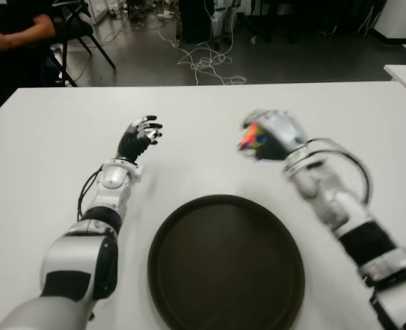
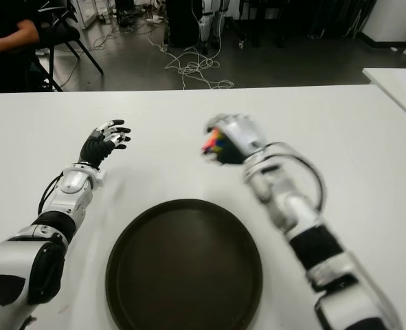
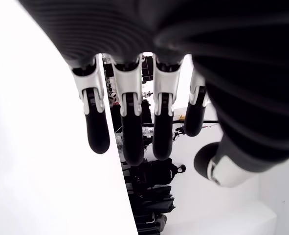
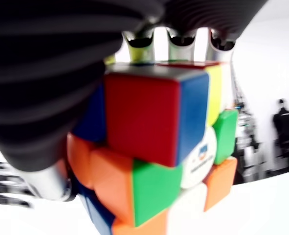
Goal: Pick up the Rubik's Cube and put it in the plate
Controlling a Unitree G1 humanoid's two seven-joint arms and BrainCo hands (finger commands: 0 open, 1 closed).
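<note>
My right hand [image 1: 261,141] is shut on the Rubik's Cube [image 1: 252,139], holding it above the white table beyond the plate's far right rim. The right wrist view shows the cube [image 4: 154,147] pressed against the palm with fingers curled over its top. The dark round plate [image 1: 227,265] lies on the table near me with nothing in it. My left hand [image 1: 142,134] shows to the left of the plate, fingers spread and holding nothing; its fingers [image 3: 127,127] hang loose in the left wrist view.
The white table [image 1: 51,137] stretches wide around the plate. A person [image 1: 10,34] sits at the far left corner beside a chair. Cables [image 1: 203,62] lie on the floor beyond the table. Another table's corner [image 1: 405,75] shows at the far right.
</note>
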